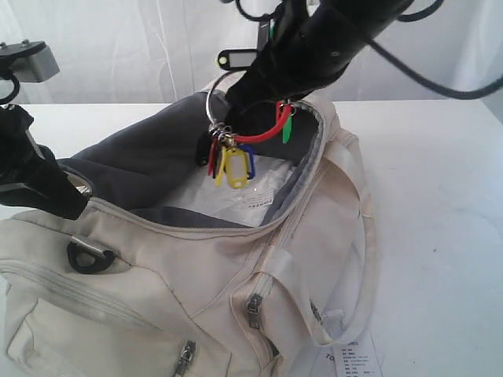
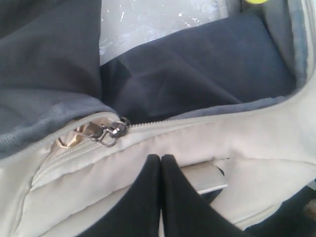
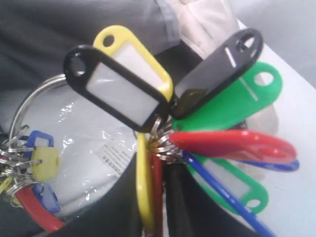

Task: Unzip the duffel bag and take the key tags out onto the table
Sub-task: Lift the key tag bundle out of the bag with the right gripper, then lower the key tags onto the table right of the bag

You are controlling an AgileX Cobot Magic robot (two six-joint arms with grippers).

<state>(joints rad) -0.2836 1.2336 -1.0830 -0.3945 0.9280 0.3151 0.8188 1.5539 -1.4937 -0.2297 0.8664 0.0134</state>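
Plastic key tags (image 1: 232,163) in yellow, red, blue, green and black, strung on metal rings, are clamped between the nearly closed fingers of the right gripper (image 3: 157,197) and held in the air above the open main compartment of the cream fabric duffel bag (image 1: 157,290). A lift clear of the zip rim is advised, then a sideways carry to the bare white counter (image 1: 440,196) and a low release, so nothing is snagged. The bunch hangs with its long axis roughly vertical, lower tags pointing down into the bag. The left gripper (image 2: 161,165) is nearly closed on the bag's rim, the cream fabric by the zip pinched between its fingers.
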